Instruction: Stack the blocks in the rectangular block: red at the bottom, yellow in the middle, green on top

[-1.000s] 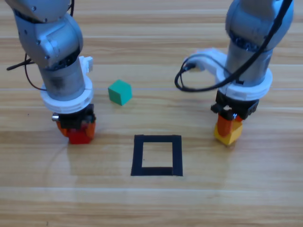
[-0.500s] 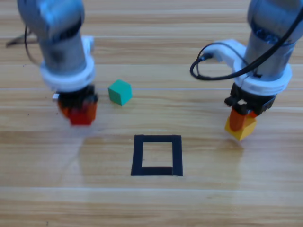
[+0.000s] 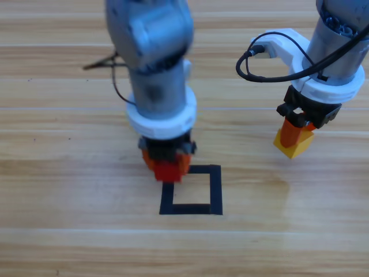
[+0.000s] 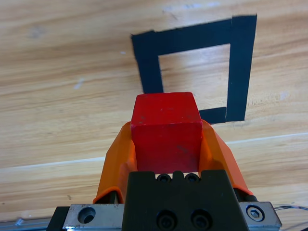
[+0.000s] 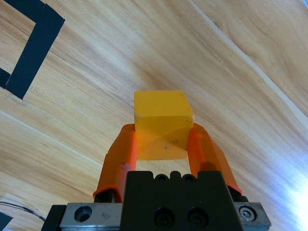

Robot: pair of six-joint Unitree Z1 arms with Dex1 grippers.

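Here the left gripper [image 3: 166, 163] clamps the red cube [image 3: 168, 171] over the tape frame's [image 3: 214, 190] upper-left corner in the high view, bare wood open inside; the right gripper [image 3: 297, 134], well apart to the right, grips the yellow cube [image 3: 294, 144] above bare table [image 3: 69, 219]; both arms come down steeply.

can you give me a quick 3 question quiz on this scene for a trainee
1. True or false: the left pincer is shut on the red cube.
2. Which cube does the right pincer hold? A) green B) yellow C) none
3. Fill in: in the high view the red cube sits over the upper left ______ of the black tape frame.

Key:
1. True; the jaws clamp it from both sides.
2. B; it is shut on the yellow cube, off to the right of the frame.
3. corner
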